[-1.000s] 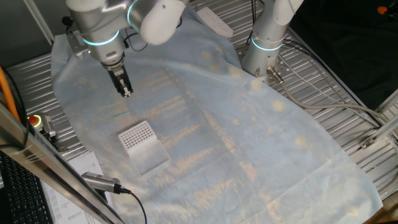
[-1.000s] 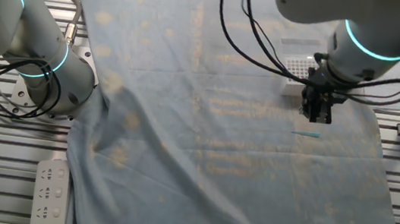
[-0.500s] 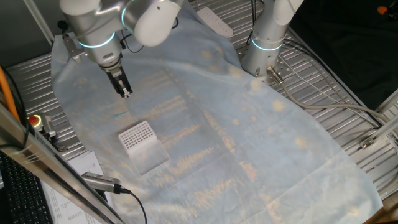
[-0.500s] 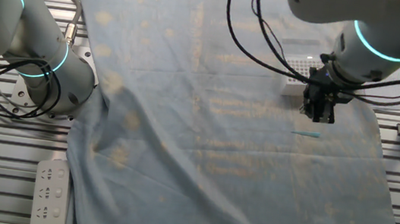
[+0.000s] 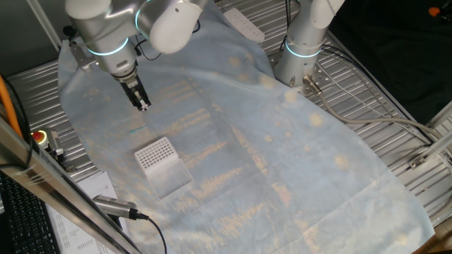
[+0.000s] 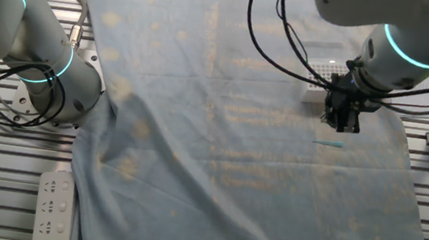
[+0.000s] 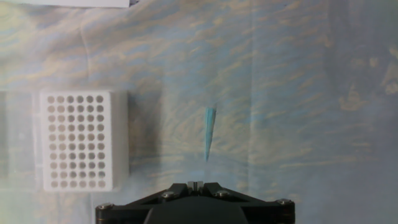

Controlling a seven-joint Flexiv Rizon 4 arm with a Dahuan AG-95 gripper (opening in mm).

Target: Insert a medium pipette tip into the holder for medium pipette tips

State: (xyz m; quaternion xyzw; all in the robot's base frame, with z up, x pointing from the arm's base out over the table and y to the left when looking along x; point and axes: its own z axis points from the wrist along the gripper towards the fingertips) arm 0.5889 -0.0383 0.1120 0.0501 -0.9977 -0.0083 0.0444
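The medium pipette tip [image 7: 209, 132] is a thin pale teal sliver lying flat on the cloth, in the middle of the hand view, its point towards the gripper. It also shows as a faint teal line in one fixed view [image 5: 135, 129] and in the other [image 6: 328, 144]. The holder [image 7: 78, 140] is a white box with a grid of holes, left of the tip; it shows in both fixed views [image 5: 157, 155] [image 6: 325, 70]. My gripper [image 7: 196, 184] hovers above the cloth close to the tip, jaws together and empty [image 5: 143, 106] [image 6: 337, 127].
A wrinkled pale blue cloth [image 5: 282, 155] covers the table. A second robot's base [image 5: 296, 60] stands at the far side [image 6: 47, 83]. A white power strip [image 5: 244, 25] lies on the cloth edge [image 6: 52, 207]. A red button [image 5: 40, 135] and a cabled metal probe [image 5: 116, 207] sit near the holder's side.
The arm's upper body has shifted slightly sideways. The gripper stays almost in place above the tip. The tip and the holder have not moved.
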